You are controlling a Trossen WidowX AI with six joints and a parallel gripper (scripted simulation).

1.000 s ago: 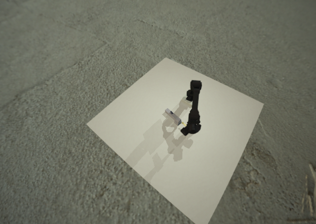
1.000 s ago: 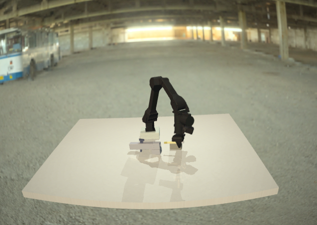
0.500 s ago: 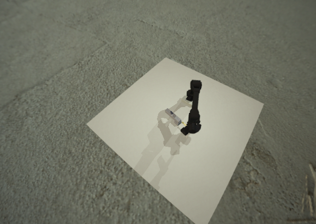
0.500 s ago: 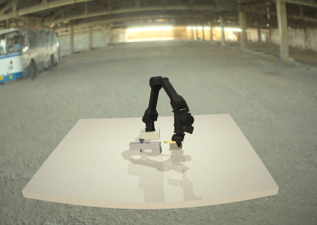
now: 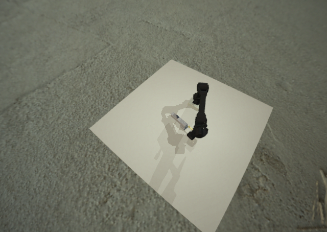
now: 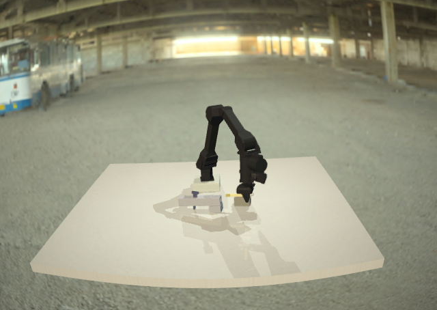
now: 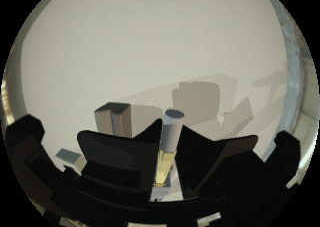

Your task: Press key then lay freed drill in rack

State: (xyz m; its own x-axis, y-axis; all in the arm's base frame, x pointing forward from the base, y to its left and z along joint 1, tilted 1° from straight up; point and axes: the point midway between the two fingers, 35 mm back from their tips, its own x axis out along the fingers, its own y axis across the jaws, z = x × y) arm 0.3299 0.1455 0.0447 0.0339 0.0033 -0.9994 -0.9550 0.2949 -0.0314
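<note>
Black angular hand [image 7: 168, 159] clamped on slim cylindrical drill [image 7: 171, 134] — yellow-and-grey shaft.

Near the middle of the board [image 6: 310, 225]: arm base [image 6: 206, 165] at the back, on a low block [image 6: 205, 186]. Just in front of that block, a long housing [image 6: 199, 200] lying flat, with a small key [image 6: 194, 194] standing on its top toward the left end. To the right of the housing, the drill [image 6: 233, 195], held level above the board, clear of the housing's right end, its right end clamped in the gripper [image 6: 246, 196]. Directly below the gripper, a small block [image 6: 241, 201] on the board. Far off at the left, behind everything, a bus [image 6: 24, 74].
</note>
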